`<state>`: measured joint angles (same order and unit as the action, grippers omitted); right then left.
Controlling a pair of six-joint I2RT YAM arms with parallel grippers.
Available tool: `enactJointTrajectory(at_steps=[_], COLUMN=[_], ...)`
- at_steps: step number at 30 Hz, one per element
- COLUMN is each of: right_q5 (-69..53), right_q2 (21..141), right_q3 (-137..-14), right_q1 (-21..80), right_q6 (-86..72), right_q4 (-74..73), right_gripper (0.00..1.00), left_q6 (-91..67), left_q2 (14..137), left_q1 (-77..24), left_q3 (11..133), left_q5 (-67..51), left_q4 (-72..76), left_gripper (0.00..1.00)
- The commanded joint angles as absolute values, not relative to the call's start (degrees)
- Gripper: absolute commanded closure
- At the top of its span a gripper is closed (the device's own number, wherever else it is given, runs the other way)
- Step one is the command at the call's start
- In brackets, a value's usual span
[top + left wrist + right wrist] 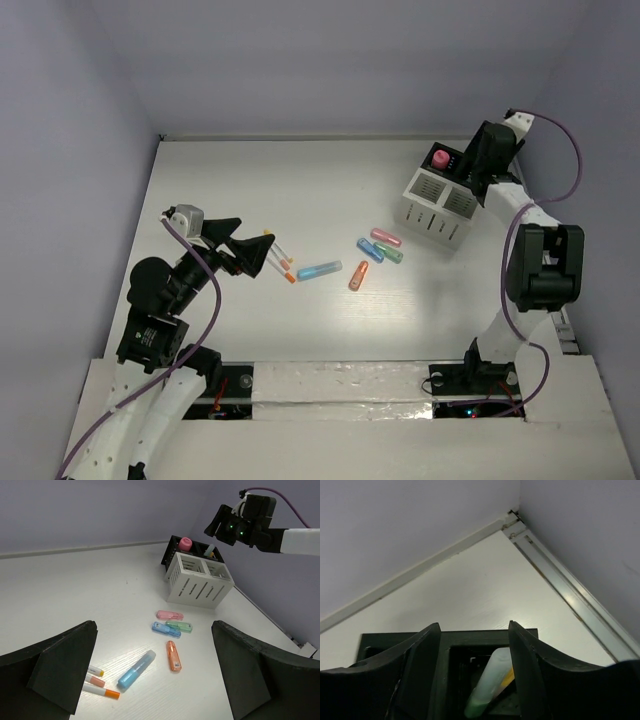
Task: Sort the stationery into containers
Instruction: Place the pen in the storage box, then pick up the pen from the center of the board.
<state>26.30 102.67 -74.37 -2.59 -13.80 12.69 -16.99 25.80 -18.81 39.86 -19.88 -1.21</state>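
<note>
Top view. Left gripper (255, 248): hangs at nine o'clock of the table (250, 180), jaws spread, grasps nothing. White sticks (283, 266): lie just beside its tips, on the three o'clock side. Long blue capsule (319, 270): lies near the centre, just past the sticks. Orange capsule (358, 275), short blue capsule (371, 248), green capsule (392, 253), pink capsule (385, 237): lie close together, at three o'clock of the long blue one. White organizer (437, 205): stands at two o'clock, with the black section (455, 160) at its far side and the pink cylinder (440, 158) upright in that section. Right gripper (472, 172): hovers over the black section's three o'clock end.

Left wrist view. Shows both fingers wide apart, nothing between them, the loose pieces on the table beyond, and the organizer at one o'clock.

Right wrist view. Looks down into a black compartment. Pale green piece (487, 687): leans inside it, tilted, between the jaws. Jaws: stand released, wider than the piece, with a clear gap on the nine o'clock side.
</note>
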Motion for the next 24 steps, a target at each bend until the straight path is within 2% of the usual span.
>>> enactJointTrajectory(at_steps=[1, 5, 6, 7, 8, 9, 11, 12, 15, 17, 22, 24], right_q5=[23.65, 17.87, 11.49, 8.03, 4.52, -5.96, -15.16, -20.77, -24.08, -24.08, -20.84, -17.34], right_q2=[96.78, 90.55, 89.57, 88.78, 88.25, 87.63, 87.54, 88.06, 89.47, 91.84, 99.48, 103.26], right_q3=[-74.09, -72.43, -71.99, -71.81, -71.72, -71.46, -69.97, -69.87, -71.19, -72.15, -77.25, -78.39], right_q1=[-1.76, 1.31, 2.97, 3.77, 4.48, 5.87, 8.34, 10.26, 19.93, 27.2, 36.2, 38.66], right_q6=[-16.79, -16.53, -16.52, -16.87, -17.4, -18.27, -18.28, -15.67, -6.11, -1.52, 8.17, 8.96], right_q4=[13.27, 12.74, 12.4, 11.44, 9.42, 8.8, 8.0, 6.95, -0.77, -7.96, -18.09, -20.55], right_gripper=[0.37, 0.41, 0.44, 0.48, 0.58, 0.69, 0.69, 0.66, 0.55, 0.51, 0.23, 0.21], left_q6=[-16.44, -16.52, -16.52, -16.52, -16.52, -16.52, -16.61, -16.52, -16.52, -16.52, -16.61, -16.61], left_q2=[25.93, 25.93, 25.93, 25.84, 25.84, 25.75, 25.75, 25.84, 26.1, 26.02, 25.58, 25.49], left_q1=[-19.16, -19.16, -19.16, -19.16, -19.16, -19.16, -19.16, -19.16, -19.16, -19.16, -18.02, -18.02], left_q3=[40.34, 40.43, 40.43, 40.43, 40.34, 40.34, 40.34, 40.34, 40.34, 40.25, 40.25, 40.25], left_q5=[-19.78, -19.86, -19.78, -19.78, -19.78, -19.69, -19.51, -19.42, -19.6, -19.69, -19.69, -19.6], left_q4=[0.53, 0.53, 0.53, 0.61, 0.62, 0.53, 0.53, 0.53, 0.53, 0.53, 0.53, 0.53], left_gripper=[0.01, 0.01, 0.01, 0.01, 0.01, 0.01, 0.01, 0.01, 0.01, 0.01, 0.01, 0.01])
